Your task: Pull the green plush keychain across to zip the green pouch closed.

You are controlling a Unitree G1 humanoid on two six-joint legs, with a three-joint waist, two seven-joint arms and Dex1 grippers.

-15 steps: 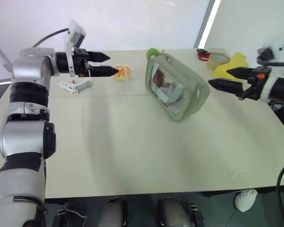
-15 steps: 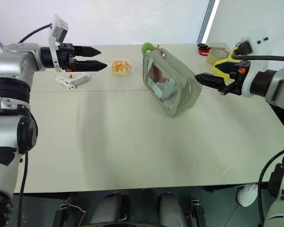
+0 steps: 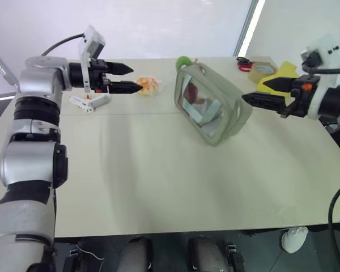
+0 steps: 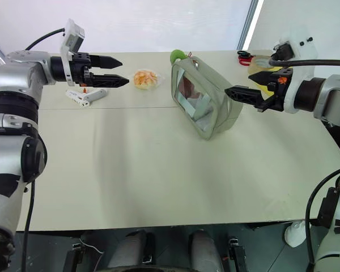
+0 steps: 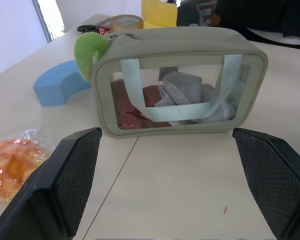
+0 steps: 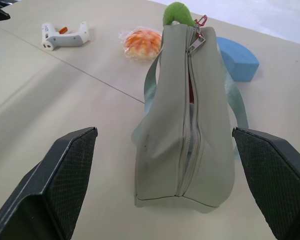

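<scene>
Green plush keychain [image 6: 179, 12] hanging at the far end of the green pouch [image 4: 207, 102], zipper [image 6: 186, 145] partly open, pouch upright near the middle of the table [image 4: 158, 175]. Left gripper [image 4: 118, 71] in the air on one side with fingers spread, right gripper [image 4: 238, 90] on the other just beside the pouch, also spread, neither touching it. Beyond: wrapped orange snack [image 4: 144, 79], white glue gun [image 4: 86, 96], blue foam block [image 5: 57, 90], tape roll [image 3: 263, 70].

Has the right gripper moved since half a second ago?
Yes. The right gripper has closed in on the green pouch, nearer its end than before; the pouch itself stayed put.
</scene>
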